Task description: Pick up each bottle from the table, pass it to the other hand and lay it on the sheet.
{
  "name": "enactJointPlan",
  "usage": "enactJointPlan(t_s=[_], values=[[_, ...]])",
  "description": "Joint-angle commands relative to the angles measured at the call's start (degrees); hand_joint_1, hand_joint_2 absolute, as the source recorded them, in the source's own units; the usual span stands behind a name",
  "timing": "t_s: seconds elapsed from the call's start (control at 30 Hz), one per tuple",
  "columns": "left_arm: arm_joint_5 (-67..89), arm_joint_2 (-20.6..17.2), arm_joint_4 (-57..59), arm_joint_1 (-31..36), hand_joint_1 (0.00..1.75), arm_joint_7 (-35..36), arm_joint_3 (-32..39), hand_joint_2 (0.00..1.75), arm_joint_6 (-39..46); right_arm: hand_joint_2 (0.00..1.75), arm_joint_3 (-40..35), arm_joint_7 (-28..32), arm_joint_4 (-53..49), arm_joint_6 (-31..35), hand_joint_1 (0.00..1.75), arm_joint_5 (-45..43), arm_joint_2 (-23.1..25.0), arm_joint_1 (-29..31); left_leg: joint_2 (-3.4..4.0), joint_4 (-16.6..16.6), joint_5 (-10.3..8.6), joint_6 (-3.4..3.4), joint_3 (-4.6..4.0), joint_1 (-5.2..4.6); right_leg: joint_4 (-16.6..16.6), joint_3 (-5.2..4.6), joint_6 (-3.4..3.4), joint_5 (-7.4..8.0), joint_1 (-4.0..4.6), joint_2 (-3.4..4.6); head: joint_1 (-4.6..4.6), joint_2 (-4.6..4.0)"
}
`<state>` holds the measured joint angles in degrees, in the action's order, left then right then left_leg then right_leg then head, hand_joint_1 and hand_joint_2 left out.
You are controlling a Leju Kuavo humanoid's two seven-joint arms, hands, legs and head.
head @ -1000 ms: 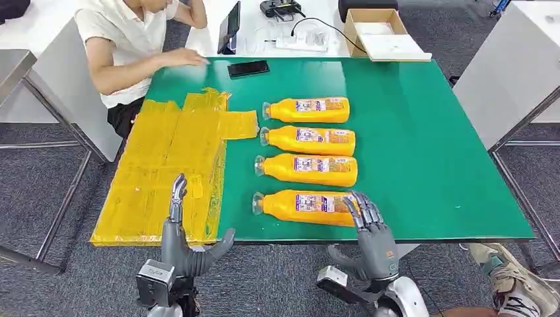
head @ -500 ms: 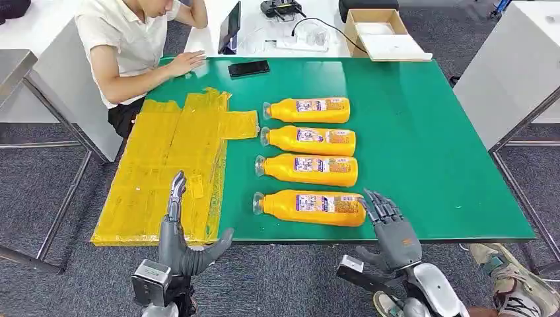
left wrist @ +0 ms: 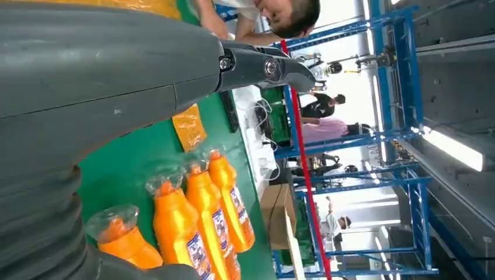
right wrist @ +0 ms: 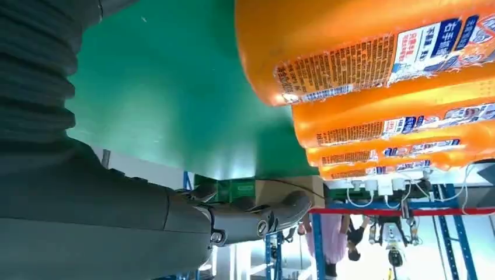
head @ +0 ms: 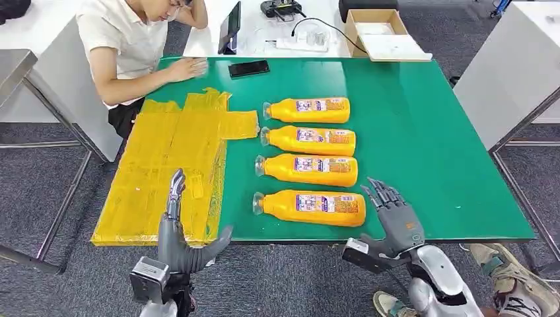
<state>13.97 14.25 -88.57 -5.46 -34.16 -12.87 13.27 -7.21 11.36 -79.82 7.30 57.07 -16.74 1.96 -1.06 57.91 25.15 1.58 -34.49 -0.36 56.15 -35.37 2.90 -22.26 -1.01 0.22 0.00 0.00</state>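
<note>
Change: right hand (head: 396,220) has slid out past the nearest bottle's base since a second ago, fingers spread, empty.
Left hand (head: 179,232): open over the table's near edge, over the yellow sheet's near end.
Bottles (head: 308,207): four lying in a row mid-table, long axes crosswise, caps toward the sheet.
Surface: green table (head: 429,145).
Room: grey carpet, a person seated at the far corner.

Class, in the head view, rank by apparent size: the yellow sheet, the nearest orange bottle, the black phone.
1. yellow sheet, clearly largest.
2. nearest orange bottle.
3. black phone, smallest, though it lies farther from the camera.
</note>
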Motion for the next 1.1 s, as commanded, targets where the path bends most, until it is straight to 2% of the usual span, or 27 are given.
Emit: enactJointPlan(t_s=[0.03,0.13,0.2,0.63,0.83,0.97,1.1], values=[[-0.6,-0.3,3.6,2.1,0.00,0.0,0.2,1.75,-0.6,1.75,-4.5,0.8,10.3,-1.6,0.00,-2.4,2.7,5.3,0.21,-0.1,0.09,-0.12,0.29,0.08,-0.1,0.26,-0.13,-0.03,0.09,0.13,0.02,0.00],[-0.7,-0.4,4.8,2.8,0.00,0.0,-0.2,1.75,-0.7,1.75,-5.7,1.6,14.6,-2.5,0.00,-4.5,3.8,7.0,0.21,-0.1,0.13,-0.14,0.42,0.10,-0.1,0.38,-0.16,-0.07,0.12,0.12,0.00,0.00],[-0.7,-0.4,4.8,2.8,0.00,0.0,-0.2,1.75,-0.7,1.75,-5.7,1.6,14.6,-2.5,0.00,-4.5,3.8,7.0,0.15,-0.1,0.06,-0.09,0.23,0.08,-0.1,0.20,-0.10,-0.01,0.09,0.10,0.02,-0.02],[-1.0,-0.4,5.1,3.1,0.00,0.1,-0.5,1.75,-0.9,1.75,-6.7,1.8,16.2,-2.8,0.00,-4.6,4.4,8.1,0.20,-0.1,0.14,-0.14,0.36,0.09,-0.1,0.33,-0.15,-0.08,0.10,0.11,0.02,0.00],[-1.6,-0.8,5.7,4.0,0.00,0.2,-1.2,1.75,-1.4,1.75,-10.5,2.7,20.8,-3.5,0.00,-5.5,4.8,11.4,0.23,-0.1,0.14,-0.14,0.35,0.09,-0.1,0.31,-0.16,-0.07,0.10,0.14,0.02,0.00],[-1.6,-0.8,5.3,3.6,0.00,0.2,-1.0,1.75,-1.4,1.75,-13.4,1.2,21.4,-1.2,0.00,-2.1,3.7,12.6,0.31,-0.1,0.17,-0.16,0.46,0.10,-0.1,0.39,-0.17,-0.10,0.12,0.17,0.02,0.00],[-1.6,-0.9,5.5,3.9,0.00,0.3,-1.1,1.75,-1.5,1.75,-14.1,1.1,23.1,-1.9,0.00,-2.3,4.6,15.0,0.21,-0.1,0.13,-0.14,0.37,0.07,-0.1,0.32,-0.15,-0.08,0.09,0.09,0.02,0.00]])
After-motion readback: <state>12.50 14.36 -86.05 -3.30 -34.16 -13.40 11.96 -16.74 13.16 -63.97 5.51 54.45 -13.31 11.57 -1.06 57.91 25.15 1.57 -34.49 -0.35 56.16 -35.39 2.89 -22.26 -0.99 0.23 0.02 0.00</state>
